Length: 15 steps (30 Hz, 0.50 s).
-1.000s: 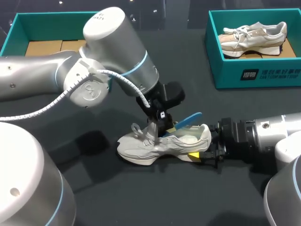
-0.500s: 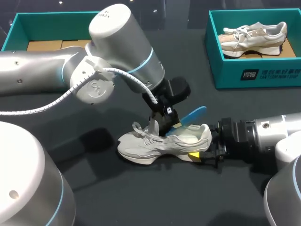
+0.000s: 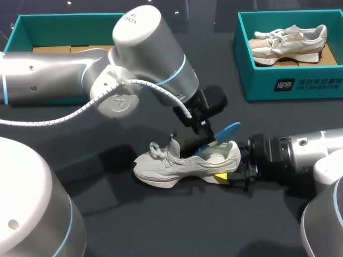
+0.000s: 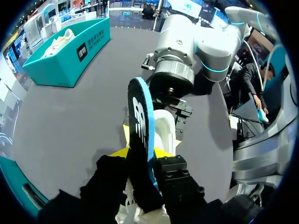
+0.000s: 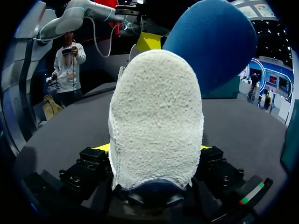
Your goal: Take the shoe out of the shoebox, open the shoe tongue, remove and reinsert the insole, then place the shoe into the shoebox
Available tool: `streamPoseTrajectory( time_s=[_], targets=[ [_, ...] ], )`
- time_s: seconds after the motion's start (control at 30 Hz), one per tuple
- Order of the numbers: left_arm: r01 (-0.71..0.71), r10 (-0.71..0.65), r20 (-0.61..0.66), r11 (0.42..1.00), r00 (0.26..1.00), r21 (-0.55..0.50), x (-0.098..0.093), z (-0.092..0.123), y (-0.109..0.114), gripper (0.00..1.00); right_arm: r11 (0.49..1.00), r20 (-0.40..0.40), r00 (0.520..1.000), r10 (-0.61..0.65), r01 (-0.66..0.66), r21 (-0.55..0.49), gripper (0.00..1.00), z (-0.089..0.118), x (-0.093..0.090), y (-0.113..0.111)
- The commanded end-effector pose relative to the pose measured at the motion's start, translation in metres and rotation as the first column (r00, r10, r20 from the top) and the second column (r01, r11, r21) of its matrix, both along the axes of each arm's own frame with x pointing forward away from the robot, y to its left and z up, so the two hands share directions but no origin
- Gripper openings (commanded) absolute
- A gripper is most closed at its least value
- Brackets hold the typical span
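The dark table (image 3: 134, 225) carried two teal boxes at its far side: a shoebox (image 3: 21, 24) at the left showing only its cardboard floor, and another box (image 3: 300, 88) at the right with a second shoe (image 3: 289, 38) lying in it. Between them, nearer to me, the pale shoe (image 3: 177, 165) stood upright on its sole on the table, toe to the left. My right gripper (image 3: 231, 175) had its yellow-tipped fingers pressed against both sides of the heel, clamping it low down. My left gripper (image 3: 208, 140) sat over the shoe's mouth, pinching the blue insole (image 3: 224, 131) between its fingers. The insole's heel end stuck up and out past the collar while its front end was hidden inside the shoe.
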<state>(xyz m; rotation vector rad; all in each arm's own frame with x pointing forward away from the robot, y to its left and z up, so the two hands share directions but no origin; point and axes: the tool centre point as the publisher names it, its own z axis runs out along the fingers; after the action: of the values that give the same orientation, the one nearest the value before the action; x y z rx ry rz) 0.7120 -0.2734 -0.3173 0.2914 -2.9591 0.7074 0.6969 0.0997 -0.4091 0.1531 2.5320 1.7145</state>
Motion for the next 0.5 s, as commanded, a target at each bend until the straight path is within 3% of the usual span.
streamPoseTrajectory(
  time_s=[0.03, 0.5],
  targets=[
    [-0.029, 0.03, 0.03, 0.999, 0.999, -0.028, -0.0063, 0.0004, 0.0013, 0.43, 1.0, 0.0, 1.0, -0.001, 0.001, -0.005, 0.0, 0.0005, -0.002, 0.0009],
    [-0.128, 0.143, 0.138, 0.985, 0.98, -0.113, -0.011, -0.0072, -0.0066, 0.44, 1.0, 0.0, 1.0, -0.001, 0.001, -0.005, 0.0, 0.0005, -0.002, 0.0009]
  ],
)
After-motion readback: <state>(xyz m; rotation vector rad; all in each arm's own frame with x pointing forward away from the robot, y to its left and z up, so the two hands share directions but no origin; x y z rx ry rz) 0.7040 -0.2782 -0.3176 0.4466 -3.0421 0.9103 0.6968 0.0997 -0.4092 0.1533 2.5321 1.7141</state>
